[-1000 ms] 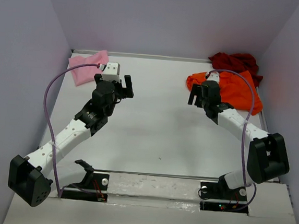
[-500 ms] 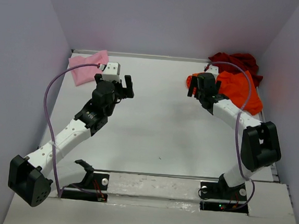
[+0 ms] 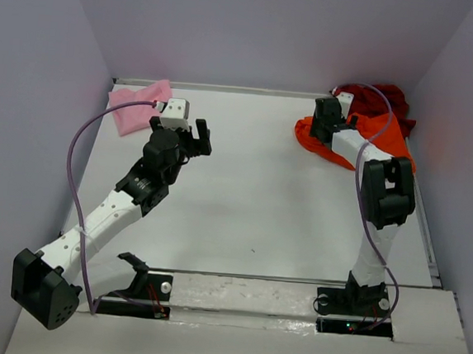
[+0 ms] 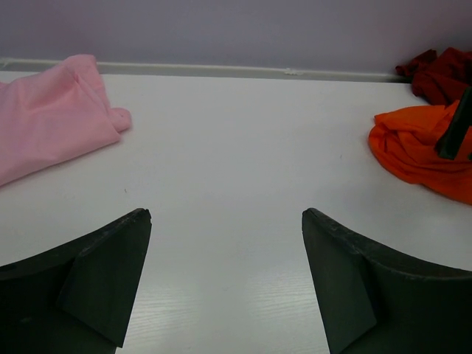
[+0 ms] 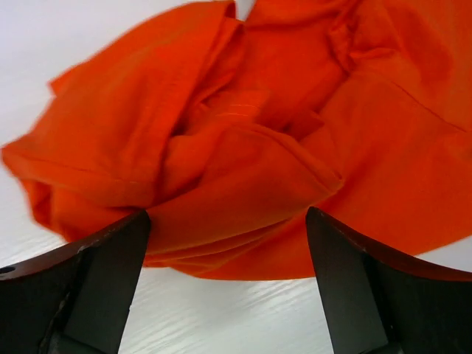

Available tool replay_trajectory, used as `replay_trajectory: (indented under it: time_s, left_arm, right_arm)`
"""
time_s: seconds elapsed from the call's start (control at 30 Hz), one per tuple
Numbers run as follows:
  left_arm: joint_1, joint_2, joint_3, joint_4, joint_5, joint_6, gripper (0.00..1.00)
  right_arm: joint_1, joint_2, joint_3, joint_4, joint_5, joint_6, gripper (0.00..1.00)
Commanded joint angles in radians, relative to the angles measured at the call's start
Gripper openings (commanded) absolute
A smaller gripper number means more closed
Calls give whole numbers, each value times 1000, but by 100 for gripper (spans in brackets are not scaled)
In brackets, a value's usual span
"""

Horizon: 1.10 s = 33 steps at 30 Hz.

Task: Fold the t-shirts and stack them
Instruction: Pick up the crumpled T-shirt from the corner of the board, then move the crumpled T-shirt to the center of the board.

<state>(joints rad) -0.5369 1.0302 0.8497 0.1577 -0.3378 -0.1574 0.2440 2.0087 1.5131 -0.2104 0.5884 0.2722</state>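
Plainly work for the right gripper [image 5: 227, 214], spread wide and empty, directly over the crumpled orange t-shirt [image 3: 393, 141] at upper right of the top view, just before the dark red t-shirt [image 3: 388, 97]. Left gripper [image 4: 225, 217] likewise spread, well apart, nearer the pink t-shirt [image 3: 135, 106] at upper left.

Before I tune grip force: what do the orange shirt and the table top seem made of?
The orange shirt looks like soft, matte knit cloth, likely cotton jersey: loose folds, a stitched hem. The table top looks hard, smooth and white, perhaps laminate: faint sheen.
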Motion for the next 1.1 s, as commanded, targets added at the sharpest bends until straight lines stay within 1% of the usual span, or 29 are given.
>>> replay_trajectory:
  time_s: [0.0, 0.1, 0.17, 0.23, 0.27, 0.3, 0.33, 0.37, 0.47, 0.5, 0.53, 0.63, 0.67, 0.7, 0.73, 0.77, 0.8, 0.87, 0.9, 0.97, 1.0, 1.07]
  left_arm:
    - [-6, -25, 38, 32, 32, -5, 92]
    - [-6, -33, 37, 32, 20, -5, 92]
    - [-8, -36, 35, 32, 13, 1, 92]
    - [-9, -38, 35, 32, 13, 1, 92]
    - [-9, -38, 35, 32, 14, 1, 92]
    - [-8, -36, 35, 32, 16, -2, 92]
    - [-9, -35, 37, 32, 20, -1, 92]
    - [-8, -33, 37, 32, 22, -4, 92]
    - [-8, -32, 38, 32, 23, -4, 92]
    - [-8, -32, 38, 32, 23, -4, 92]
    - [-9, -30, 37, 34, 22, -4, 92]
    - [-8, -25, 37, 32, 16, -2, 92]
    - [-9, -24, 37, 31, 16, -1, 92]
    - [-9, -21, 38, 31, 14, -2, 92]
    - [-9, -21, 38, 31, 14, -1, 92]
    - [-8, -21, 38, 31, 16, -2, 92]
    - [-9, -19, 38, 31, 14, -1, 92]
    - [-8, -19, 37, 31, 11, -1, 92]
    - [-8, -22, 37, 31, 11, 1, 92]
    - [-8, -24, 37, 31, 0, 4, 92]
    - [-8, -28, 34, 31, -4, 5, 92]
    - [-8, -35, 32, 39, -9, 7, 92]
  right_arm:
    - [-1, 54, 91, -41, 195, -27, 90]
    - [-2, 102, 121, -60, 211, -30, 88]
    - [-2, 114, 125, -60, 209, -24, 80]
    - [-2, 117, 121, -60, 186, -16, 67]
    - [-2, 114, 118, -60, 179, -8, 35]
    - [-2, 110, 108, -60, 177, 1, 16]
    - [-2, 98, 102, -60, 176, 10, 3]
    - [-2, 90, 101, -60, 153, 7, 0]
    - [-2, 18, 62, -55, 104, 7, 0]
    - [-2, -11, 44, -47, 47, 4, 0]
    - [11, -81, -2, -17, 27, -16, 0]
    - [52, -201, -94, 31, -48, -62, 0]
    - [81, -279, -108, 42, -77, -77, 0]
    - [98, -313, -117, 42, -147, -86, 0]
    - [116, -349, -125, 39, -169, -94, 0]
    - [162, -416, -139, 36, -197, -103, 0]
    - [187, -450, -148, 37, -244, -113, 0]
    - [230, -511, -163, 36, -280, -119, 0]
    - [251, -574, -180, 36, -356, -116, 0]
    - [264, -637, -198, 37, -425, -88, 0]
    - [274, -690, -217, 46, -508, -76, 0]
    - [285, -728, -220, 48, -574, -73, 0]
